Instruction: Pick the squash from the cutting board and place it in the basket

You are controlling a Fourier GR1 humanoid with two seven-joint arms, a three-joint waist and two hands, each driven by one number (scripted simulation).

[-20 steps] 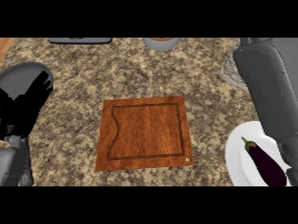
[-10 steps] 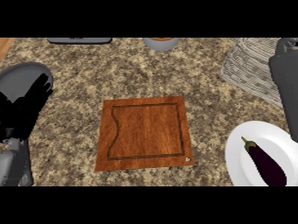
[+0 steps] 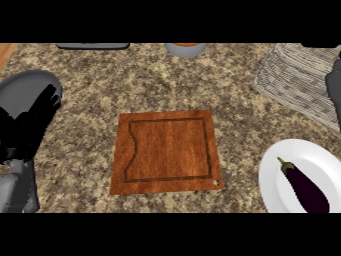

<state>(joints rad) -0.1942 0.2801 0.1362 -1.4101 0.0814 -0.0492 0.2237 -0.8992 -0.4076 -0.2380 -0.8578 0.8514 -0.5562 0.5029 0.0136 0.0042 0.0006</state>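
While the cutting board [image 3: 165, 151] lies bare, no squash shows; left of it the left robot hand [image 3: 27, 122] rests open, fingers relaxed, holding nothing.

**Counter tally**

One board [image 3: 166, 152] mid-counter. One basket [image 3: 300, 82] at the right edge. One plate [image 3: 278, 175] at the front right corner, with one eggplant [image 3: 303, 185]. One pan [image 3: 14, 97] at the left edge. One cup [image 3: 185, 49] at the back edge.
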